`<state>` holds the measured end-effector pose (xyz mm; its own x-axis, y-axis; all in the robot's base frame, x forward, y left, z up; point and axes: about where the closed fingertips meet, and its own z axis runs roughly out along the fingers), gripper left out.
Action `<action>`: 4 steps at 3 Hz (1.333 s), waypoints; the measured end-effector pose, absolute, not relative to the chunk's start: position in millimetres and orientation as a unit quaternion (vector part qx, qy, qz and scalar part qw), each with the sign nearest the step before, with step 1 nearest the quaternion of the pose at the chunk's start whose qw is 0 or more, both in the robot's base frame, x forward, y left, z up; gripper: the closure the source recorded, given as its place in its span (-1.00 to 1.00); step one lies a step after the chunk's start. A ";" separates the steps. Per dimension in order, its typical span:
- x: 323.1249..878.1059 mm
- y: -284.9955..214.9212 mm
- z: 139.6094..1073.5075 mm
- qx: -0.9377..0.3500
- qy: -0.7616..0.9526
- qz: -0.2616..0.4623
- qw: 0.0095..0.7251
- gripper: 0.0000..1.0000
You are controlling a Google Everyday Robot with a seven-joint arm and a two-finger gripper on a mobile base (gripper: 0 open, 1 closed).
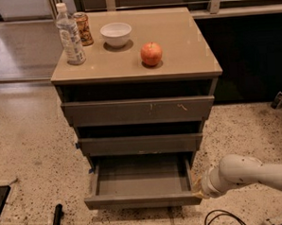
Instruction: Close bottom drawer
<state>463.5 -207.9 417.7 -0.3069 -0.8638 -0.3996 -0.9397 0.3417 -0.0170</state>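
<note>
Gaping bottom drawer [142, 200], end effector [199, 189] beside front corner

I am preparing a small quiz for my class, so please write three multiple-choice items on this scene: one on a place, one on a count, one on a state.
1. Where is the gripper?
A) left of the cabinet
B) next to the right front corner of the bottom drawer
C) inside the top drawer

2. How many things stand on the cabinet top?
A) two
B) six
C) four

3. The bottom drawer is:
A) pulled out
B) fully shut
C) taken out of the cabinet

Answers:
1 B: the arm's end sits by that corner.
2 C: bottle, can, bowl, apple.
3 A: its inside shows from above.
</note>
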 end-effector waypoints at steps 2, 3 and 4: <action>455.8 -187.2 334.0 -0.565 0.793 0.162 0.159 1.00; 457.3 -187.0 311.3 -0.574 0.788 0.153 0.160 1.00; 470.7 -181.3 270.2 -0.573 0.784 0.147 0.188 1.00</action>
<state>470.7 -181.3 270.2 -0.2733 -0.8429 -0.4635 -0.9534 0.3014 0.0141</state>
